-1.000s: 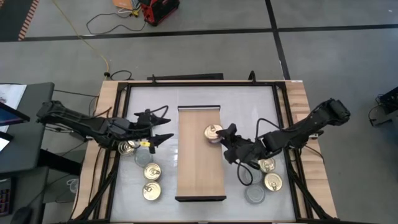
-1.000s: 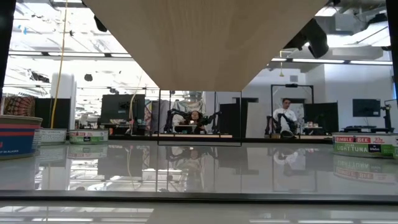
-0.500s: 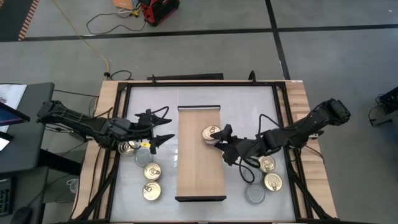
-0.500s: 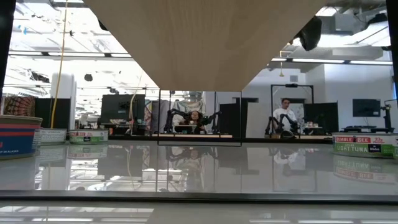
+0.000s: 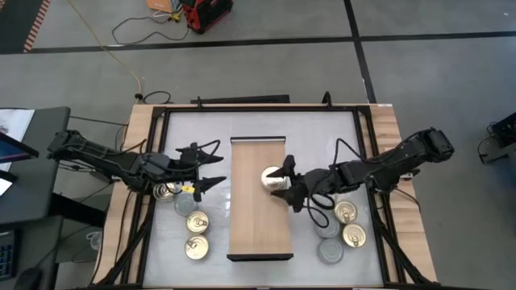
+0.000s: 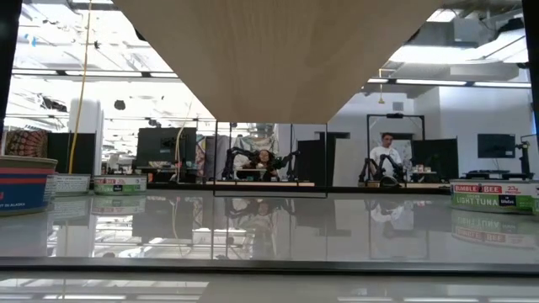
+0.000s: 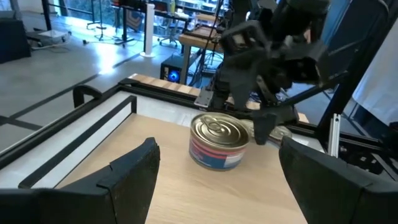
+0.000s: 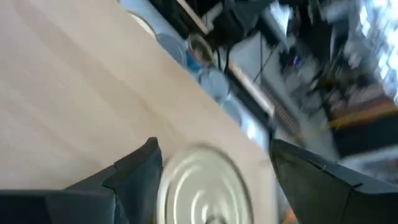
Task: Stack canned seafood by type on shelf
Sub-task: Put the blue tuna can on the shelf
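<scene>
At the table's left side, the left gripper (image 5: 211, 171) is hovering with its fingers spread and nothing between them, just beside a cluster of gold-lidded tins (image 5: 196, 223) waiting on the white tabletop. In the middle, the shelf (image 5: 260, 234) is carrying a single gold-lidded can (image 5: 273, 178), sitting upright near its centre. The right gripper (image 5: 289, 184) is straddling that can with its fingers released wide, not clamping it. The placing step appears to be finishing; next, the right arm likely needs to back off and fetch a matching tin from the group (image 5: 345, 225) on the right.
</scene>
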Available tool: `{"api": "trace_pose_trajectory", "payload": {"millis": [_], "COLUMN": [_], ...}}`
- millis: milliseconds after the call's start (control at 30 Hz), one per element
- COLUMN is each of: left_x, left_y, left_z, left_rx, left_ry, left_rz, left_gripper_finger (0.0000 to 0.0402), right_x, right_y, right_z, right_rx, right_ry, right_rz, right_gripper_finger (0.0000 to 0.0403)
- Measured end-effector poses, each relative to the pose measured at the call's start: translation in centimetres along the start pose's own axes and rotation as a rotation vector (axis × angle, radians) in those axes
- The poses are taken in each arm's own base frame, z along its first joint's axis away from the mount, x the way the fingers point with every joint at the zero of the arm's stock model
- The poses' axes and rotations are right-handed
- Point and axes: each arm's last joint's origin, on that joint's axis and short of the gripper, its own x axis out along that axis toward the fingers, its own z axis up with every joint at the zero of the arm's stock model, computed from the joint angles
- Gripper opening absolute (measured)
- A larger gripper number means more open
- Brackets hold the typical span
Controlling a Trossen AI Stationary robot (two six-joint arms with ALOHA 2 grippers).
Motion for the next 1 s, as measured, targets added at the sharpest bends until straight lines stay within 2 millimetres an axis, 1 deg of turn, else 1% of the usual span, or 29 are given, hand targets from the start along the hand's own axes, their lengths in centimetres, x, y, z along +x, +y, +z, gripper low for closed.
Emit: {"api": "trace_pose_trajectory", "payload": {"millis": [67, 133, 267, 367, 433, 500, 633, 733, 1000], "left_x": [0.0, -0.1, -0.1, -0.1, -0.1, -0.1, -0.1, -0.1, -0.1], "left_y": [0.0, 0.0, 0.1, 0.2, 0.2, 0.2, 0.2, 0.3, 0.3], "left_z": [-0.1, -0.4, -1.1, -1.3, -1.3, -1.3, -1.2, -1.2, -1.1], "left_rx": [0.006, 0.021, 0.078, 0.123, 0.142, 0.164, 0.222, 0.235, 0.235], "left_ry": [0.014, 0.043, 0.107, 0.129, 0.127, 0.124, 0.119, 0.111, 0.105], "left_rz": [-0.007, -0.006, 0.007, 0.014, 0.013, 0.012, 0.021, 0.045, 0.055], "left_gripper_finger": [0.0316, 0.0316, 0.0316, 0.0316, 0.0316, 0.0316, 0.0316, 0.0316, 0.0316], "right_x": [-0.5, -1.6, -4.2, -4.9, -4.6, -3.9, -2.3, -1.3, 2.1], "right_y": [-0.2, -0.4, -1.3, -1.3, -0.7, -0.1, 0.6, 0.5, -0.1], "right_z": [-0.2, -0.4, -0.2, -0.6, -1.6, -2.3, -2.5, -2.5, -4.3], "right_rx": [0.050, 0.103, 0.217, 0.242, 0.224, 0.214, 0.209, 0.194, 0.143], "right_ry": [0.052, 0.088, 0.078, 0.097, 0.154, 0.193, 0.173, 0.160, 0.212], "right_rz": [0.018, 0.024, 0.026, 0.033, 0.019, 0.002, -0.059, -0.108, -0.169], "right_gripper_finger": [0.0330, 0.0330, 0.0330, 0.0330, 0.0330, 0.0330, 0.0330, 0.0330, 0.0331]}}
